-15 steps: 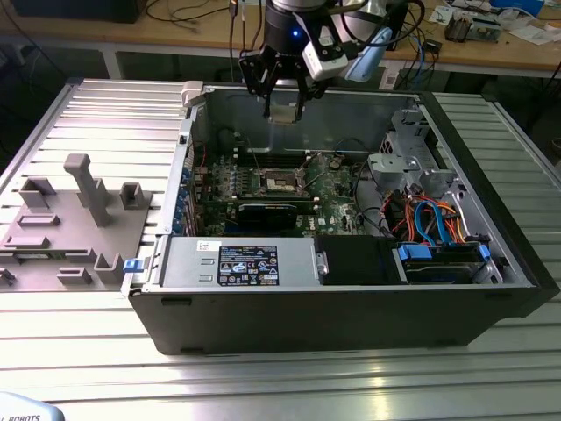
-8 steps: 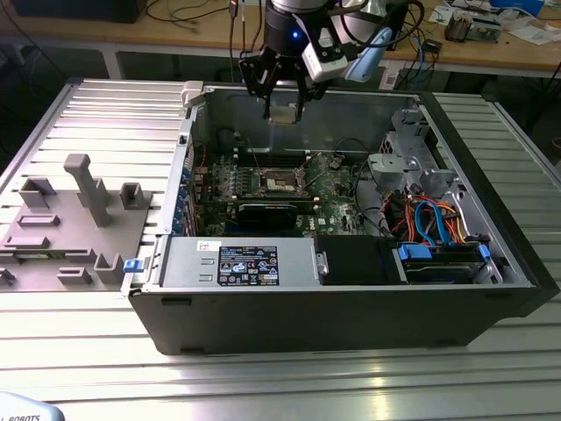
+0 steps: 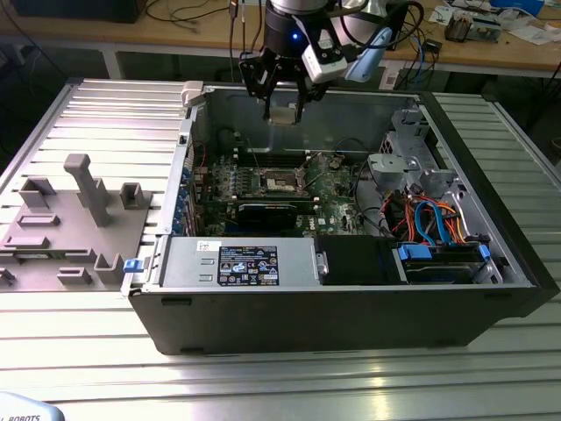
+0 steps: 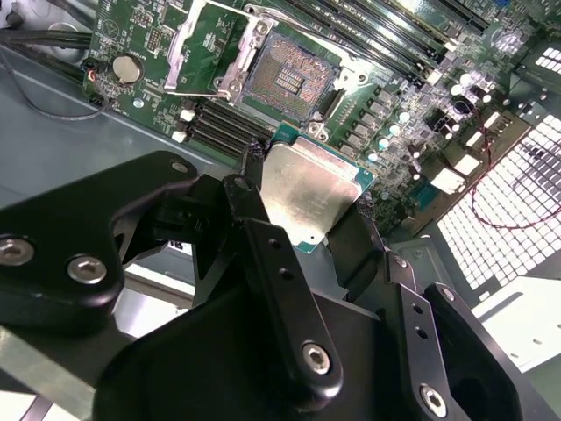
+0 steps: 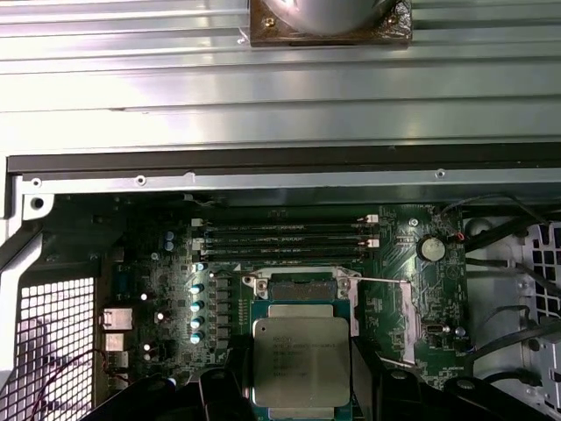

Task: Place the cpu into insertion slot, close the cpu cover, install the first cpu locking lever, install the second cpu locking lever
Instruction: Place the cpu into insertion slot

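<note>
One gripper point(image 3: 285, 111) hangs over one open dark-grey computer case point(image 3: 351, 307), which lies on its side on the ribbed metal desk point(image 3: 289, 377). The jaws are clamped on the single small, flat, square cpu with a dull silver-grey metal top point(image 3: 285, 116). In the second wrist view the gripper's two black fingers point(image 4: 241, 197) press against two opposite edges of the cpu point(image 4: 302, 197), whose flat top faces the camera.

In the exterior view the cpu is in the air in front of the far wall of the case, well apart from the board below. On the green motherboard point(image 3: 337, 189) there is one small square insertion slot with a dark centre and silver rim point(image 3: 282, 181). In the second wrist view the slot point(image 4: 285, 79) lies bare with nothing seated in it. The one thin, silvery cpu cover frame point(image 4: 237, 74) is swung up and open just beside it.

In the first wrist view the held cpu point(image 5: 301, 360) overlaps the near part of the slot point(image 5: 302, 288).

One round silver coin cell point(image 4: 127, 67) sits on the board near the cover. On the desk at the exterior view's left lies one grey fixture plate with upright blocks point(image 3: 70, 219).
</note>
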Controlling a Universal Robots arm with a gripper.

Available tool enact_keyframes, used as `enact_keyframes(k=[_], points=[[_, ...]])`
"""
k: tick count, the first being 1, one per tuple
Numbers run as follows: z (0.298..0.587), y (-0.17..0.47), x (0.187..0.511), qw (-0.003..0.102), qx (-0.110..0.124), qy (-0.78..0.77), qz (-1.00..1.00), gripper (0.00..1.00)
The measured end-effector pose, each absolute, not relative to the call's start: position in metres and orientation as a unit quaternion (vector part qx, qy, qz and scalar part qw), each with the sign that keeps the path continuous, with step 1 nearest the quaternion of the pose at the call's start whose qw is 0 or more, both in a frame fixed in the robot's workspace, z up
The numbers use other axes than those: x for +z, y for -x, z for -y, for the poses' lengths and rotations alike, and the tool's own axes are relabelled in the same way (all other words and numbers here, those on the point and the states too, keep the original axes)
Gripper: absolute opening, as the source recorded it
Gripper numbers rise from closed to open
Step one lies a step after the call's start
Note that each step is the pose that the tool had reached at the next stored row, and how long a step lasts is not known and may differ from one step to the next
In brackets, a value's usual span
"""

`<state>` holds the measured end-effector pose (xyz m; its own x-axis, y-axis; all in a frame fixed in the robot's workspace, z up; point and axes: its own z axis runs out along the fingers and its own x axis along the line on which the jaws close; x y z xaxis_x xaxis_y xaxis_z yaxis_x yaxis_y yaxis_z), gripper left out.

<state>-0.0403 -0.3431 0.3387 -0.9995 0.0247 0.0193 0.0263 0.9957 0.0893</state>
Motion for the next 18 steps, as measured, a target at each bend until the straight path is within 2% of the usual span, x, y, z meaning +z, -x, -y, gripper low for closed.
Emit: enact_keyframes(k=[18], points=[[0.3431, 0.0404, 0.3341, 0.009, -0.045, 0.013, 0.999, 0.55]])
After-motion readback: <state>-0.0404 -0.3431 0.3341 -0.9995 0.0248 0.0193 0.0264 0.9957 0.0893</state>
